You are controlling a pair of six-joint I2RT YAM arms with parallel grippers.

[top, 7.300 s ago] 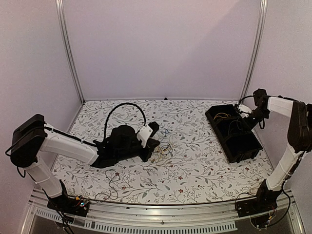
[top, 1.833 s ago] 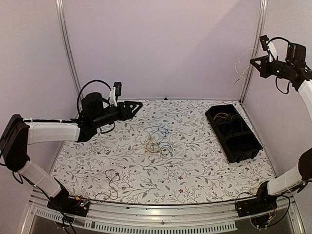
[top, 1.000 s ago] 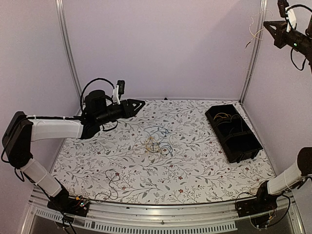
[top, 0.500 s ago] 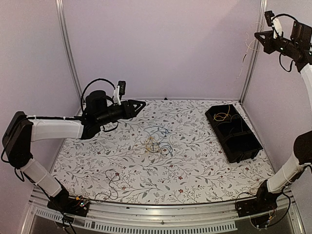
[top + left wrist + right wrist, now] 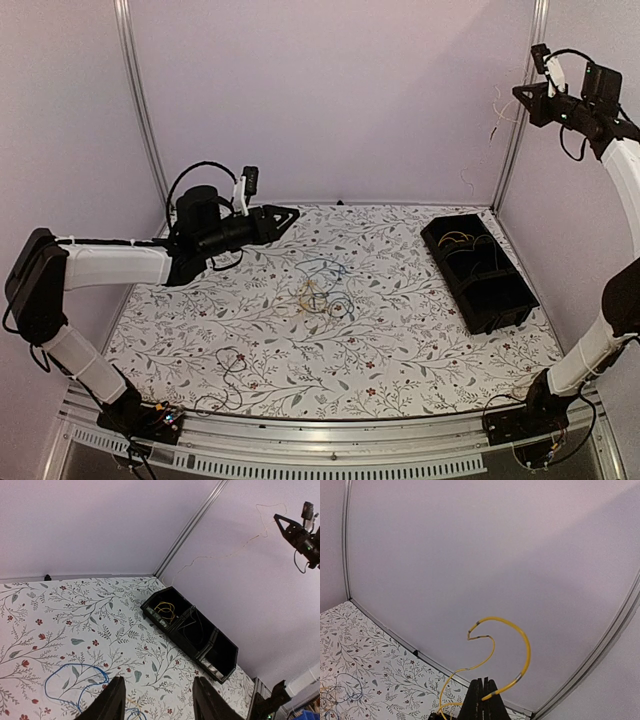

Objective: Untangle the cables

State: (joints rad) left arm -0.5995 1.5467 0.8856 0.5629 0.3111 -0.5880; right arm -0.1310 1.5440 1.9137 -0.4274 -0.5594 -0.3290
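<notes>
The cables lie as a small tangle (image 5: 322,296) of blue, yellow and dark wire in the middle of the table; its blue loop (image 5: 75,680) shows in the left wrist view. My left gripper (image 5: 291,213) hovers open and empty behind and left of the tangle, its fingers (image 5: 113,701) framing bare table. High at the back right, my right gripper (image 5: 519,93) is shut on a yellow cable (image 5: 522,650), which curls above the closed fingertips and trails down towards the bin.
A black divided bin (image 5: 446,276) stands at the right of the table, with yellow wire (image 5: 165,611) in its far compartment and a thin dark wire in the middle one. A separate dark wire (image 5: 228,372) lies near the front left edge.
My right gripper has come down and a little left from its highest point, still holding the yellow cable. The left arm has risen and is now still.
</notes>
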